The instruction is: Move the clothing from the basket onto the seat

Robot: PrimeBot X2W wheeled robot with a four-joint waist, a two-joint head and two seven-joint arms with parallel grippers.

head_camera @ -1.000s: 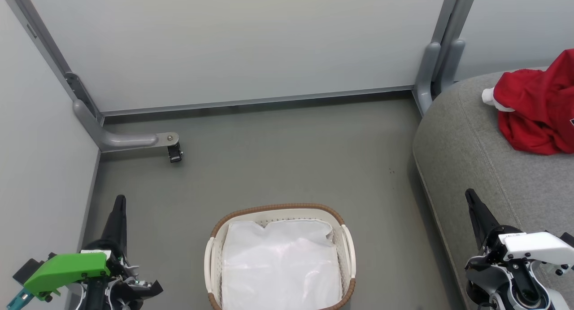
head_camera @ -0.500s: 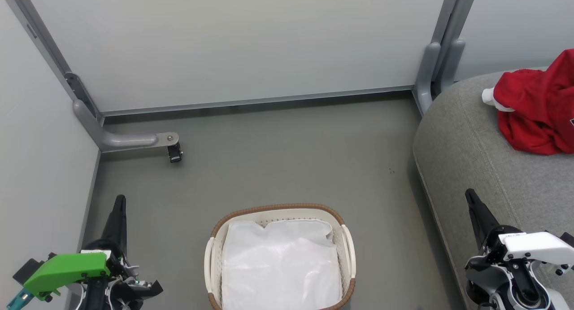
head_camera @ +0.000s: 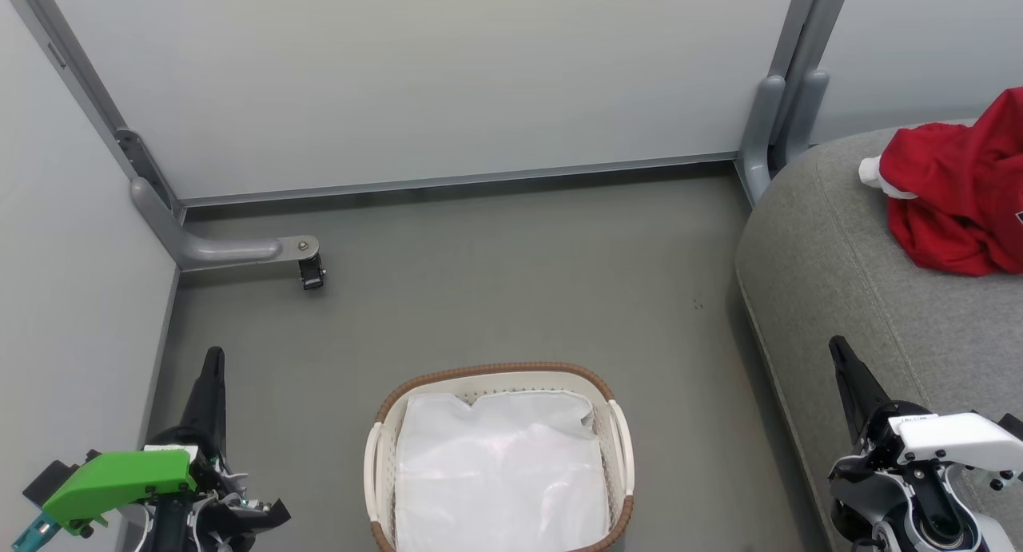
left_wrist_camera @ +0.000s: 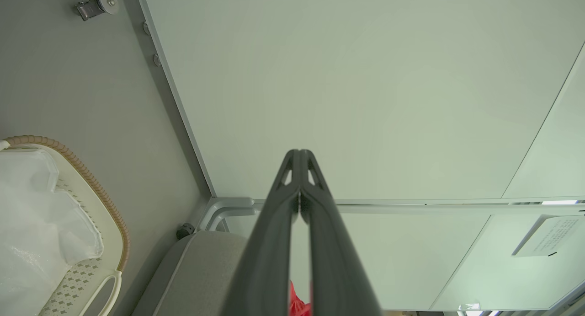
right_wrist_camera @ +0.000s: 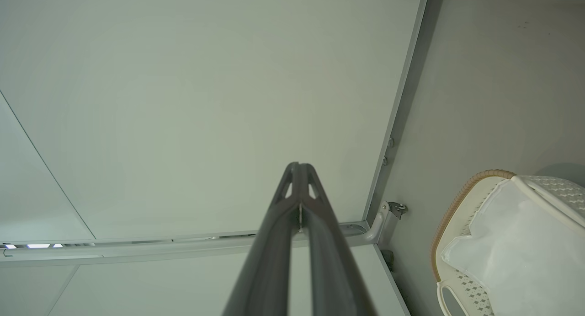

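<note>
**Red heap on the seat, white liner in the basket**

Nearest, the left hand (head_camera: 212, 367) and the right hand (head_camera: 844, 362) both point forward with their long dark fingers pressed together, holding nothing. Each wrist view shows the tips meeting. Between the two hands, a little ahead of their wrists, the basket (head_camera: 495, 370) sits on the floor (head_camera: 495, 280). Inside it lies the white liner (head_camera: 499, 464), with no red fabric that I can make out.

The grey seat (head_camera: 831, 280) begins by the right hand and stretches ahead on its outer side. The clothing (head_camera: 959, 204) rests crumpled on that seat, well ahead of the right hand and out to its right, and well apart from the left hand across the basket. The picture edge cuts the heap, so I cannot tell whether it is both garments.

My judgement is that the transfer is still to be done. The next move calls for reaching for the clothing on the seat; that is still left to grasp. Farthest off stands the pale wall panel (head_camera: 415, 81).
</note>
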